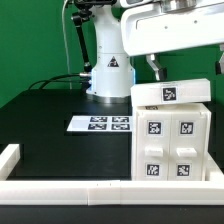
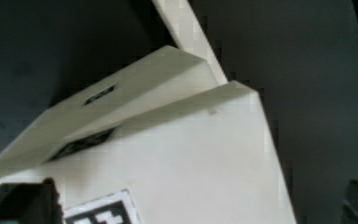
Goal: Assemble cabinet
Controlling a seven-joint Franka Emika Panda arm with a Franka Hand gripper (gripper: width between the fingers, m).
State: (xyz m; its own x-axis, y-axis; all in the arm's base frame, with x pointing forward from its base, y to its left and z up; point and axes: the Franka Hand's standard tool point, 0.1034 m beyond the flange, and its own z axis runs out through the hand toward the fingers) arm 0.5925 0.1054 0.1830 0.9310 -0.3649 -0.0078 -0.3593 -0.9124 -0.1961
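The cabinet (image 1: pixel 170 135) is a tall white box with several square tags on its front and a tagged top piece. It stands at the exterior view's right, close to the front rail. My gripper (image 1: pixel 187 68) hangs just above its top, jaws spread wide. In the wrist view the cabinet's white panels (image 2: pixel 176 140) fill part of the picture, with a tag near the left fingertip (image 2: pixel 16 205). My gripper (image 2: pixel 190 205) hovers above the panel. A dark gap shows between the panel's edge and the other finger. Nothing is gripped.
The marker board (image 1: pixel 100 124) lies flat on the black table to the left of the cabinet. A low white border rail (image 1: pixel 60 187) runs along the front and the left corner. The arm's base (image 1: pixel 108 75) stands behind the marker board, before a green backdrop.
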